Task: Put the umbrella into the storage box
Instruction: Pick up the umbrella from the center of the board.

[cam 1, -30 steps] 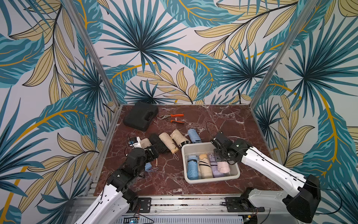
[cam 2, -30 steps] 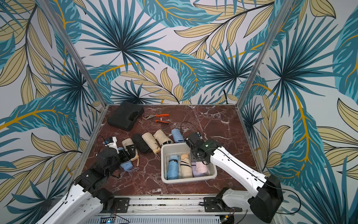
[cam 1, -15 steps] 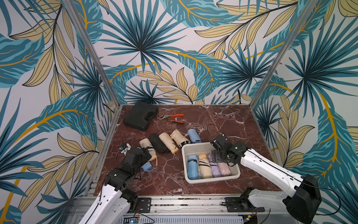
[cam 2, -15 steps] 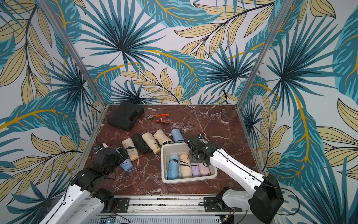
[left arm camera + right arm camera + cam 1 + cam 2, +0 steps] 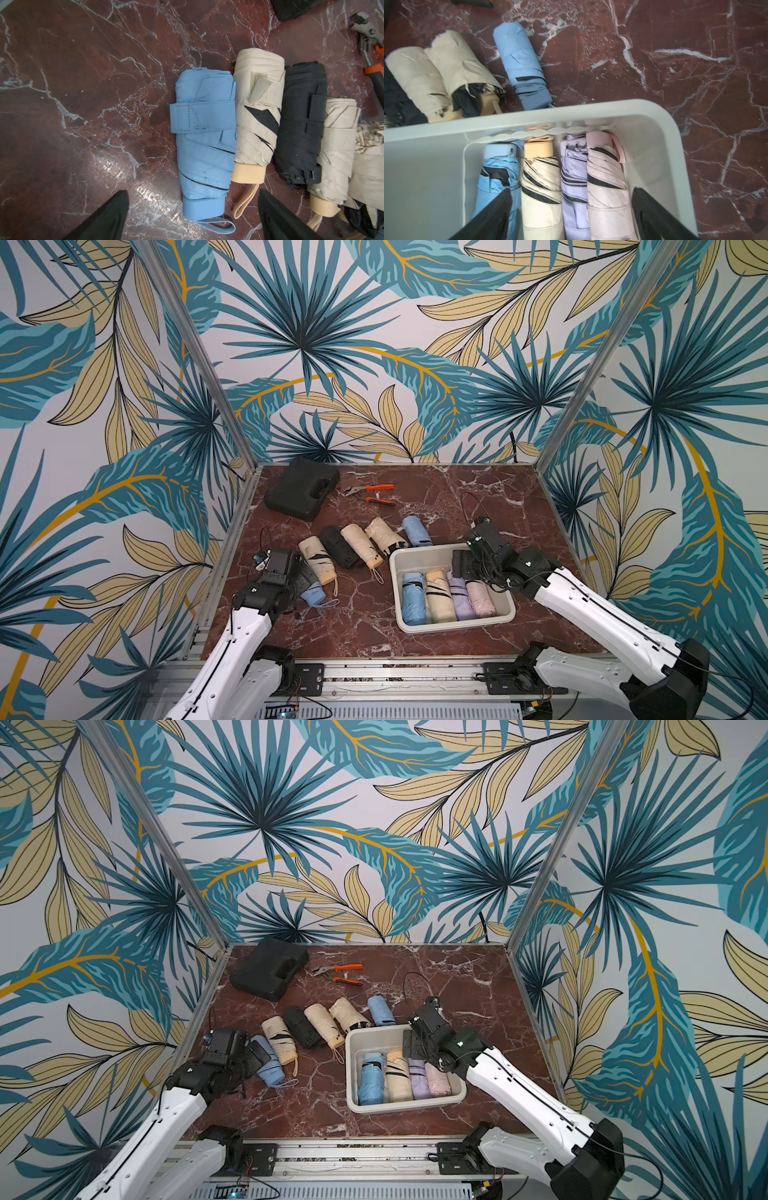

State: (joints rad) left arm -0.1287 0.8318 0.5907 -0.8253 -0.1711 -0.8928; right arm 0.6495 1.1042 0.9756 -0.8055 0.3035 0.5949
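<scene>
Left gripper (image 5: pixel 191 218) and right gripper (image 5: pixel 571 216): black wedge fingers (image 5: pixel 654 218). Behind the jaws, black wrists (image 5: pixel 523 568), then white arms (image 5: pixel 590 614); perhaps a green light (image 5: pixel 460 1043).

Left fingers (image 5: pixel 110 220) spread wide; right fingers (image 5: pixel 496 218) likewise; 2 arms extended, wrists pitched down.

Four folded umbrellas (image 5: pixel 397 1079) lie inside the white storage box (image 5: pixel 399 1107).

Ten umbrellas (image 5: pixel 440 601): four in the one storage box (image 5: pixel 457 624), six outside; one black case (image 5: pixel 299 489); one pliers (image 5: pixel 376 488).
</scene>
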